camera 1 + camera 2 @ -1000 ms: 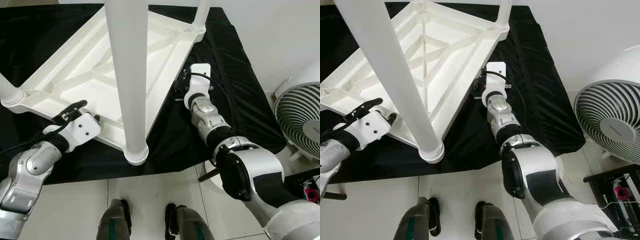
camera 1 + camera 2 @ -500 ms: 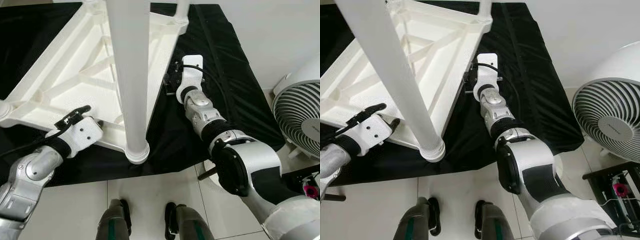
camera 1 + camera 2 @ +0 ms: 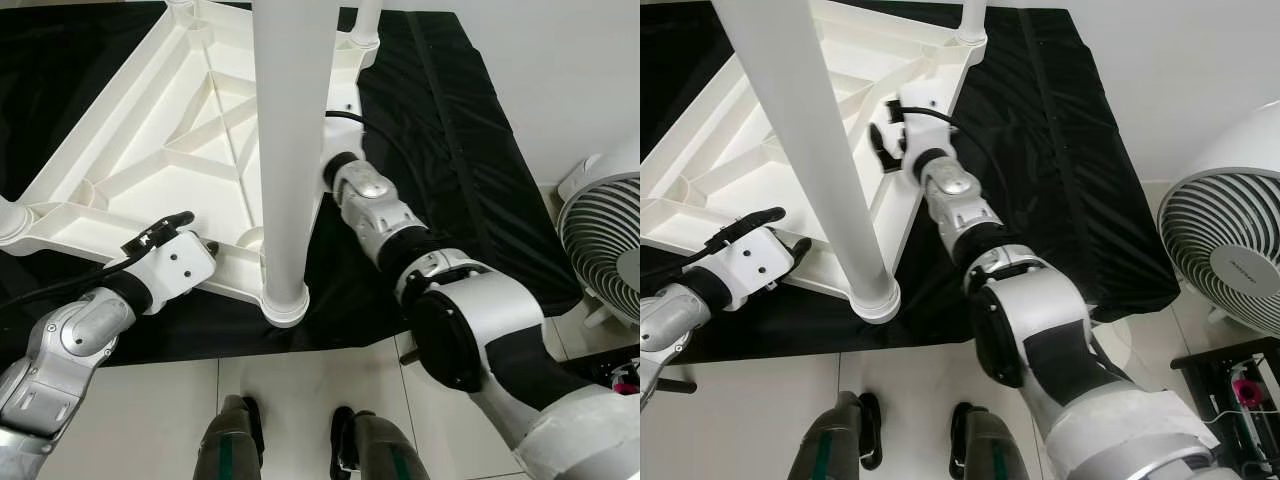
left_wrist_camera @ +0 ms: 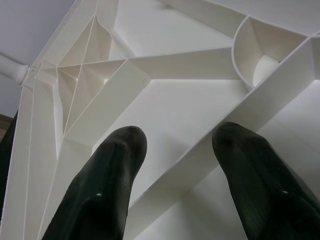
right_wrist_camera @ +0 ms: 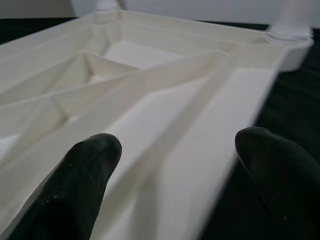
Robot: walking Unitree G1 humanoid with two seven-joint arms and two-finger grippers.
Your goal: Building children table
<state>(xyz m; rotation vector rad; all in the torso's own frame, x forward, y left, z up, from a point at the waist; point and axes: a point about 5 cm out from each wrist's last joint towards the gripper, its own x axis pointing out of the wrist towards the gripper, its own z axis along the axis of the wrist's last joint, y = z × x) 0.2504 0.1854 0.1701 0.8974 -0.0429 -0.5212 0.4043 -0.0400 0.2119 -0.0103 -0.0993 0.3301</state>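
A white plastic children's table (image 3: 150, 130) lies upside down on a black cloth (image 3: 440, 120), legs pointing up. Its near leg (image 3: 290, 150) rises towards me from the front corner. My left gripper (image 3: 788, 228) is at the table's near-left rim, open, and in the left wrist view its fingers (image 4: 100, 185) straddle a rib of the underside. My right gripper (image 3: 883, 128) reaches in over the right rim, open, above the ribbed underside (image 5: 165, 115). Its hand is behind the near leg in the left eye view.
A white fan (image 3: 605, 240) stands on the floor at the right, beside a black rack (image 3: 1240, 380). The cloth ends at white tiles (image 3: 300, 400) just before my feet (image 3: 290, 445). A far table leg (image 3: 975, 20) stands at the back corner.
My right gripper has moved left, from the cloth beside the table's right rim to over the underside. The left gripper stays at the near rim. The camera shifted slightly.
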